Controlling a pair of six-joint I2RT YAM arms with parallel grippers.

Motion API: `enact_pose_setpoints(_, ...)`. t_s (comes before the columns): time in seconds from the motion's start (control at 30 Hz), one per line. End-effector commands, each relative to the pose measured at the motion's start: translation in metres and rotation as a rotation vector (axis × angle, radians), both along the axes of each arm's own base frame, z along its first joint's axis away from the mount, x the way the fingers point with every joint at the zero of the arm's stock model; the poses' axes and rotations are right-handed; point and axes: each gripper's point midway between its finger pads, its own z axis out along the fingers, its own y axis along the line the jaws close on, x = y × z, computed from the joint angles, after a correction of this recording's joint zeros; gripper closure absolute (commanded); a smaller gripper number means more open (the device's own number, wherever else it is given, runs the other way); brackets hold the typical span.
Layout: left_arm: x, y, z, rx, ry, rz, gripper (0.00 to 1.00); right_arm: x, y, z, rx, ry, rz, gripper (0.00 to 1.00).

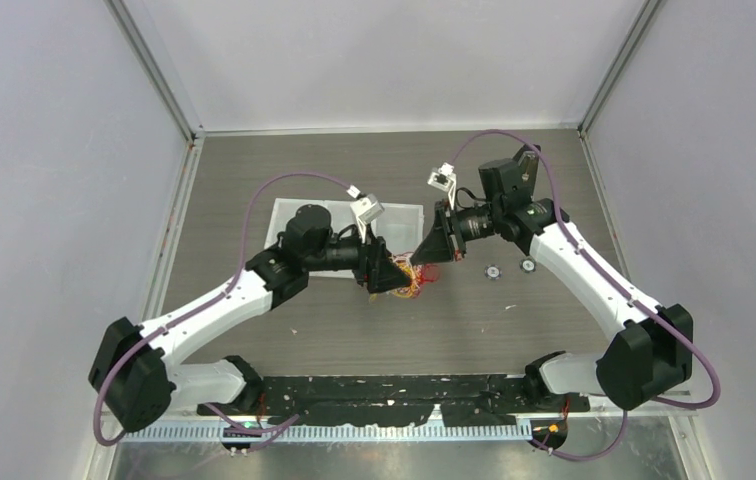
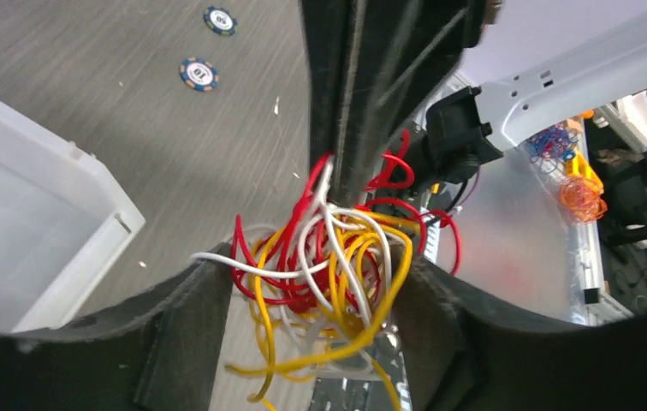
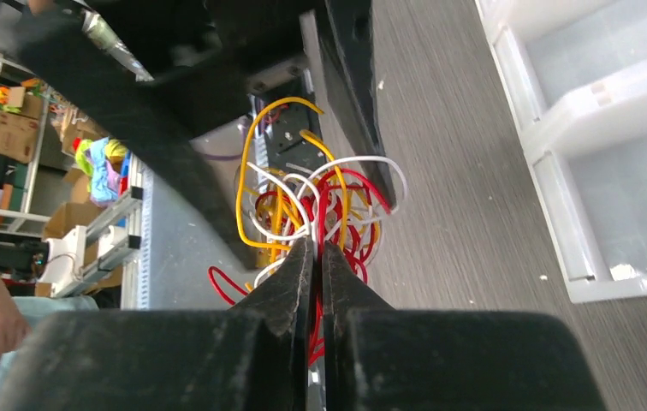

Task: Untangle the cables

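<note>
Between the two arms at mid-table, the cables (image 1: 415, 278) are sitting in a red, white and yellow knot beside a white tray (image 1: 289, 215). The right gripper (image 1: 427, 250) is pinching a few red and white strands tight. The left gripper (image 2: 311, 295) is closing, its fingers (image 2: 179, 330) flanking the knot.

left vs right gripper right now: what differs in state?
The left gripper has its jaws open but closing; the right gripper has its jaws pressed together. The left gripper only straddles the cables, with the bundle sitting between its fingers; the right gripper pinches red and white strands at its tips. Shared: both meet at the same tangle.
</note>
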Motion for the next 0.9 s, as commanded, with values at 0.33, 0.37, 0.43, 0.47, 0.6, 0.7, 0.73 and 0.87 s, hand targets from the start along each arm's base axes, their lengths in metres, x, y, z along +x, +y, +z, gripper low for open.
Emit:
enact_pose_setpoints(0.33, 0.021, 0.018, 0.028, -0.221, 0.325, 0.073, 1.0, 0.036, -0.029, 0.029, -0.011, -0.049, -0.218, 0.04)
enact_pose_setpoints(0.37, 0.022, 0.019, 0.028, -0.232, 0.343, 0.084, 1.0, 0.03, -0.031, 0.027, -0.008, -0.058, -0.224, 0.01)
enact_pose_setpoints(0.43, 0.029, 0.018, 0.031, -0.266, 0.387, 0.11, 1.0, 0.021, -0.028, 0.025, 0.011, -0.055, -0.229, 0.0)
enact_pose_setpoints(0.47, 0.033, 0.017, 0.032, -0.289, 0.42, 0.127, 1.0, 0.019, -0.024, 0.025, 0.02, -0.056, -0.227, 0.0)
enact_pose_setpoints(0.6, 0.052, 0.014, 0.032, -0.363, 0.544, 0.213, 1.0, 0.021, -0.013, 0.013, 0.004, -0.058, -0.237, 0.0)
enact_pose_setpoints(0.7, 0.064, 0.012, 0.025, -0.368, 0.631, 0.274, 1.0, 0.033, -0.002, 0.014, -0.028, -0.078, -0.257, 0.0)
enact_pose_setpoints(0.73, 0.066, 0.011, 0.025, -0.373, 0.652, 0.282, 1.0, 0.039, -0.001, 0.018, -0.041, -0.111, -0.272, 0.0)
enact_pose_setpoints(0.87, 0.07, 0.008, 0.024, -0.379, 0.723, 0.296, 1.0, 0.049, 0.011, 0.011, -0.073, -0.185, -0.256, 0.12)
